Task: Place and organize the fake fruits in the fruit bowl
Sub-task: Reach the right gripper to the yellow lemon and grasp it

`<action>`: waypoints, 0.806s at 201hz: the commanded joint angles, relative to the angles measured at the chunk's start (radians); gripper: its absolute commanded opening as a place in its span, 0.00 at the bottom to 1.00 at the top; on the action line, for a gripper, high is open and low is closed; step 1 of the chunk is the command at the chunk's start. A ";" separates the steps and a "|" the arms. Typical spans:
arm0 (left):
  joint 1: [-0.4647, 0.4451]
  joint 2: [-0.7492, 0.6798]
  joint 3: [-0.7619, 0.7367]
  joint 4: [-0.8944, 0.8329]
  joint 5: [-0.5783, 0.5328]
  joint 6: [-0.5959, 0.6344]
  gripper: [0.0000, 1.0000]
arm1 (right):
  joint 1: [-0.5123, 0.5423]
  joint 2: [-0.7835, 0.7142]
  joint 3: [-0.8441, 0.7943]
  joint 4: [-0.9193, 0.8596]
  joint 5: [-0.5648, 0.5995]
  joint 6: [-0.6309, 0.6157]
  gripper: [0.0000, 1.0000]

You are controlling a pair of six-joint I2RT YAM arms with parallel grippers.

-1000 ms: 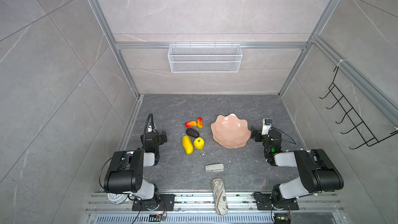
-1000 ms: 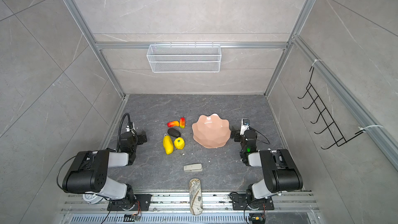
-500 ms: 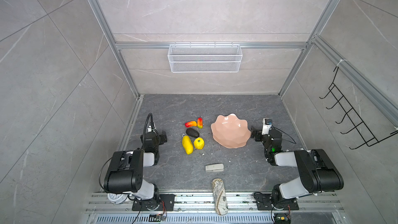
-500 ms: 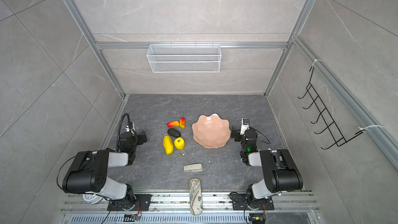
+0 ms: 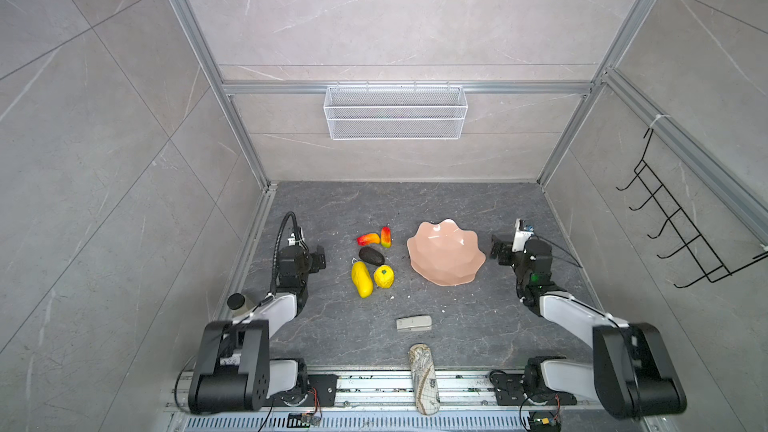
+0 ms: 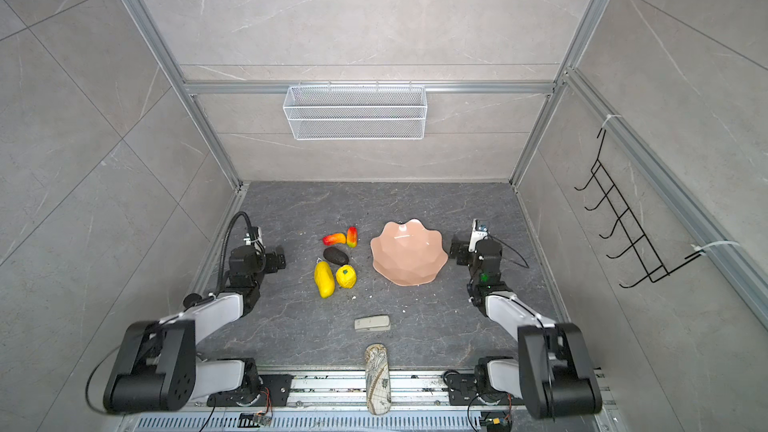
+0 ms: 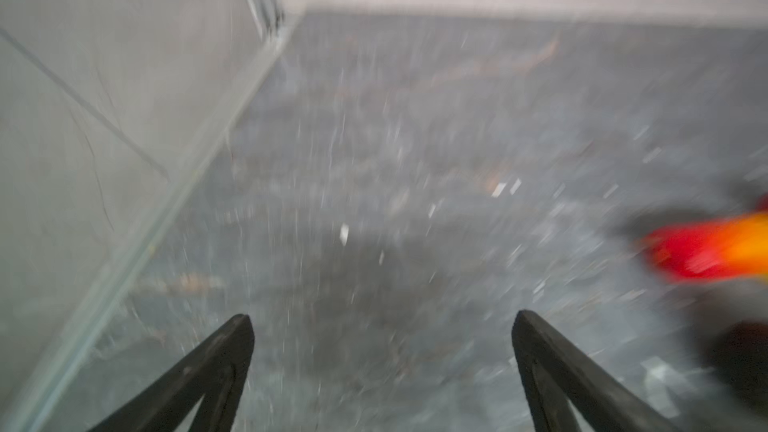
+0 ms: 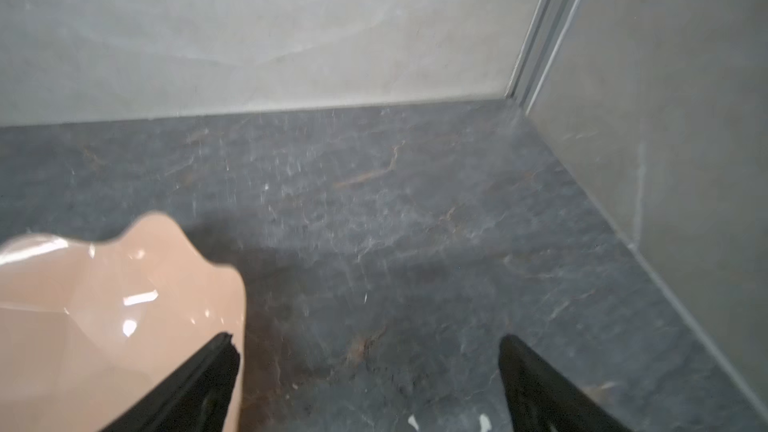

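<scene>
Progress: nothing placed yet. Wide, shallow pale pink bowl with scalloped rim (image 5: pixel 446 255) sits empty on dark grey stone-patterned tabletop (image 5: pixel 457 209), right of centre in both top views.

All five glossy fake fruits (image 6: pixel 336 256) lie clustered on the tabletop left of the bowl, none touching it:
- long yellow fruit (image 5: pixel 362 280) just beside round yellow fruit with green top (image 5: pixel 384 276)
- black-brown oval fruit (image 5: pixel 371 256) just behind them
- red-orange-yellow fruit (image 5: pixel 368 238) and second red-orange-yellow fruit (image 5: pixel 386 236) farthest back, close together

Left gripper (image 7: pixel 382 320) is low, near the cluster but apart from it. Its jaws are spread wide with nothing between them. Right gripper (image 8: pixel 365 339) is just beside the bowl's rim, jaws likewise wide apart and empty.

Remaining, by my reckoning: all five picks, then the arranging.
</scene>
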 commanded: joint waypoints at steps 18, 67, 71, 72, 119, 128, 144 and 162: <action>-0.011 -0.150 0.337 -0.596 0.159 -0.069 1.00 | 0.185 0.048 0.421 -0.549 0.054 -0.009 1.00; -0.013 -0.193 0.559 -0.971 0.373 0.032 1.00 | 0.541 0.358 0.823 -0.822 -0.009 -0.058 1.00; -0.013 -0.198 0.563 -0.986 0.388 0.043 1.00 | 0.566 0.375 0.844 -0.831 -0.018 -0.064 1.00; -0.013 -0.199 0.564 -0.989 0.391 0.045 1.00 | 0.572 0.381 0.848 -0.834 -0.020 -0.066 1.00; -0.037 -0.334 0.465 -0.944 0.506 0.021 1.00 | 0.793 0.577 1.007 -0.974 0.026 -0.071 1.00; -0.035 -0.349 0.471 -0.969 0.519 0.018 1.00 | 0.808 0.598 0.994 -0.960 -0.010 -0.054 1.00; -0.037 -0.375 0.464 -0.981 0.499 0.019 1.00 | 0.825 0.634 0.965 -0.940 -0.055 -0.025 1.00; -0.041 -0.390 0.464 -0.988 0.467 0.018 1.00 | 0.844 0.668 0.945 -0.937 -0.057 -0.004 0.98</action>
